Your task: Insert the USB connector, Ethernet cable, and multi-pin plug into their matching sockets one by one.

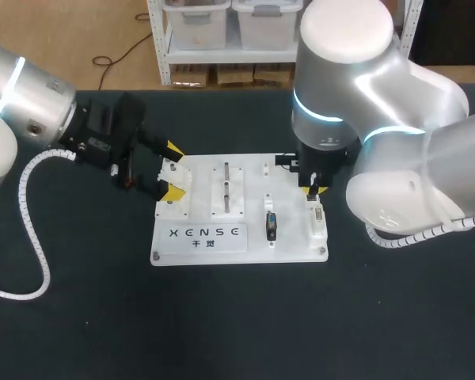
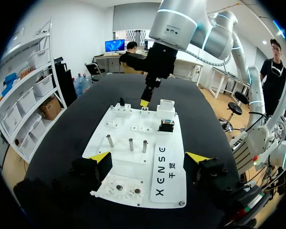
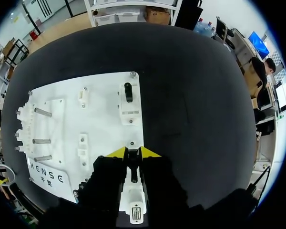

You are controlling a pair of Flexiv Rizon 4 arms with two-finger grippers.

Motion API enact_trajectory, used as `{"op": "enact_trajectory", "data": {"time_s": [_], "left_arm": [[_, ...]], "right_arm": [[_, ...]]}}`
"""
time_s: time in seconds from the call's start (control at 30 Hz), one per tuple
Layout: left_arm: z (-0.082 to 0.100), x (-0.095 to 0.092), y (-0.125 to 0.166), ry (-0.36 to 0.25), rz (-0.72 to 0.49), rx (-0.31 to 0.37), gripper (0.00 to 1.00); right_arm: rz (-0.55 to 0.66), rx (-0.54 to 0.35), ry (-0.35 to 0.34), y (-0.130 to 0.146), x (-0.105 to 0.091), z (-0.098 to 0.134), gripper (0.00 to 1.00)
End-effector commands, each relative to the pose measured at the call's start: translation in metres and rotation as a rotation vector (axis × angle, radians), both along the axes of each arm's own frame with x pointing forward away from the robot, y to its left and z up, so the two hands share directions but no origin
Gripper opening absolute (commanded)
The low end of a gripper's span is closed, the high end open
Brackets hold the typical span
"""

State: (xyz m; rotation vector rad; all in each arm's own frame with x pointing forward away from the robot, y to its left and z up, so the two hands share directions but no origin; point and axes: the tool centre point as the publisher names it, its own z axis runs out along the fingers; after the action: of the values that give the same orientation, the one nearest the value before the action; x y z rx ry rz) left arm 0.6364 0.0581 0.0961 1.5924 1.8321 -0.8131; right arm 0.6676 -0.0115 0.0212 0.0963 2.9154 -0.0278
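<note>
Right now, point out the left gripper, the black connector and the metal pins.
left gripper (image 2: 148,157), left wrist view: midway between its yellow tips.
black connector (image 1: 271,226), head view: middle of its body.
metal pins (image 2: 131,144), left wrist view: the middle pin's shaft.

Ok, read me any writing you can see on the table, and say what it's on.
Label on the board: a row of big dark capitals with two small characters under it. It is a maker's mark, so not quoted.
White plug at the right end effector: marks too small to read.
Black plug: no print seen.
</note>
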Motion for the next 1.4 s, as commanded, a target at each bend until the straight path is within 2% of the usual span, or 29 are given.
{"op": "enact_trajectory", "data": {"time_s": [0.03,0.3,0.5,0.53,0.57,0.6,0.63,0.83,0.97,1.13,1.4], "left_arm": [[-0.001,0.001,0.0,0.001,-0.003,-0.001,1.0],[-0.001,0.001,0.0,0.001,-0.003,-0.001,1.0],[-0.001,0.001,0.0,0.001,-0.003,-0.001,1.0],[-0.001,0.001,0.0,0.001,-0.003,-0.001,1.0],[-0.001,0.001,0.0,0.001,-0.003,-0.001,1.0],[-0.001,0.001,0.0,0.001,-0.003,-0.001,1.0],[-0.001,0.001,0.0,0.001,-0.003,-0.001,1.0],[-0.001,0.001,0.0,0.001,-0.003,-0.001,1.0],[-0.001,0.001,0.0,0.001,-0.003,-0.001,1.0],[-0.001,0.001,0.0,0.001,-0.003,-0.001,1.0],[-0.001,0.001,0.0,0.001,-0.003,-0.001,1.0]], "right_arm": [[-0.017,-0.011,0.002,-0.002,0.004,-0.008,0.0],[-0.039,-0.02,0.017,0.002,0.008,-0.018,0.0],[-0.034,-0.018,0.012,0.003,0.006,-0.014,0.0],[-0.033,-0.02,0.004,0.003,0.006,-0.011,0.03],[-0.028,-0.021,-0.01,0.002,0.006,-0.007,0.24],[-0.021,-0.026,-0.027,0.002,0.006,-0.003,0.53],[-0.018,-0.021,-0.038,0.003,0.006,0.002,1.0],[0.018,-0.042,-0.128,0.01,0.005,0.031,1.0],[0.034,-0.028,-0.141,0.022,-0.002,0.043,1.0],[0.083,0.011,-0.109,0.048,-0.025,0.044,1.0],[0.153,0.031,-0.036,0.077,-0.061,0.024,1.0]]}}
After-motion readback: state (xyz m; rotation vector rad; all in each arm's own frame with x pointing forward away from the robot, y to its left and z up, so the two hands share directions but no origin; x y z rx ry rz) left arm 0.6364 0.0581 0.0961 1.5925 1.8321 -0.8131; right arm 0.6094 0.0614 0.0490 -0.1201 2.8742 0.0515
